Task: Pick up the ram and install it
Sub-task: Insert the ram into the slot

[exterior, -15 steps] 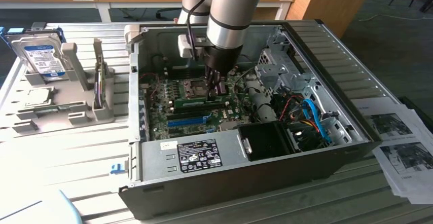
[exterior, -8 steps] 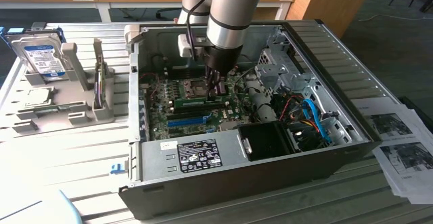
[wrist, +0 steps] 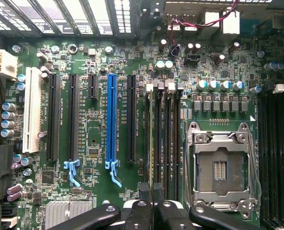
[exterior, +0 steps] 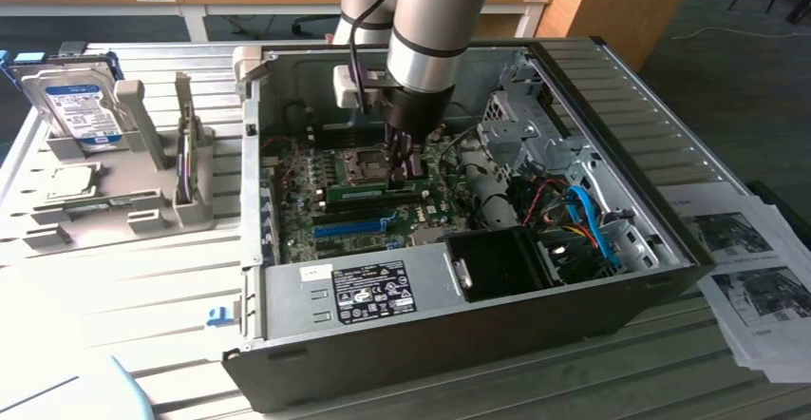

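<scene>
Exterior view: at frame centre, the tool [exterior: 408, 175] is seen inside the open case [exterior: 659, 201], closed narrowly on the ram [exterior: 367, 192] at the motherboard [exterior: 317, 168]. Wrist view: the ram [wrist: 157, 143] is shown edge-on between the fingers [wrist: 144, 196], among the slots [wrist: 173, 139] beside the socket [wrist: 221, 167].

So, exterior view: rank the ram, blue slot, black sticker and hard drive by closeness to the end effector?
1. the ram: gripped by the end effector, on the motherboard.
2. blue slot: next to the ram, on the same board.
3. black sticker: on the silver box at the case's near edge.
4. hard drive: outside the case, far at the exterior view's left.
</scene>
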You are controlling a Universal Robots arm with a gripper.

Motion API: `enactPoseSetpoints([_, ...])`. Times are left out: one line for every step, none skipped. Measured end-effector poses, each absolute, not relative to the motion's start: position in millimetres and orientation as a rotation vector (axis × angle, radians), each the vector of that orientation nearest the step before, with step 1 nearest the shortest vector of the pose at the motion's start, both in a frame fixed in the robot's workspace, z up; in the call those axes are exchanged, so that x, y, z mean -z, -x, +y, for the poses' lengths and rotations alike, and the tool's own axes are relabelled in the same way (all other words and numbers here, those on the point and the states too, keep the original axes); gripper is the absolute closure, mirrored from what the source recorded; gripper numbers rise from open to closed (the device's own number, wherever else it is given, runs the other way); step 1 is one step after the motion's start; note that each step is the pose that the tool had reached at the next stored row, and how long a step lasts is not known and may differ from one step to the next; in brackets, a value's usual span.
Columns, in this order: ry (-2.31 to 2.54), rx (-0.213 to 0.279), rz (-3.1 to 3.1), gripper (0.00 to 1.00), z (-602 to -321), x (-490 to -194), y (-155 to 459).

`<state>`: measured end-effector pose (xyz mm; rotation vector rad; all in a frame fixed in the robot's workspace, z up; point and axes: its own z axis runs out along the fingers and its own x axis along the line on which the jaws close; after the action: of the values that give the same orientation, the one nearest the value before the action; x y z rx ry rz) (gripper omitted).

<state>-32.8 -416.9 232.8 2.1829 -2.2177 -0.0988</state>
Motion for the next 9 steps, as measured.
enactPoseSetpoints([-2.183, 0.099, -2.218, 0.89, -416.9, -232.7, 32.9])
enactPoseSetpoints([-2.183, 0.099, -2.218, 0.89, -416.8, -232.7, 33.3])
enactPoseSetpoints([-2.183, 0.099, -2.218, 0.89, -416.8, -232.7, 33.6])
enactPoseSetpoints([-2.183, 0.099, -2.218, 0.89, -416.8, -232.7, 33.8])
enactPoseSetpoints([-2.183, 0.099, -2.218, 0.89, -416.8, -232.6, 33.8])
enactPoseSetpoints([-2.183, 0.099, -2.218, 0.89, -416.8, -232.7, 33.9])
enactPoseSetpoints([-2.183, 0.099, -2.218, 0.89, -416.8, -232.6, 33.9])
enactPoseSetpoints([-2.183, 0.099, -2.218, 0.89, -416.8, -232.6, 33.9])
enactPoseSetpoints([-2.183, 0.099, -2.218, 0.89, -416.9, -232.2, 34.0])
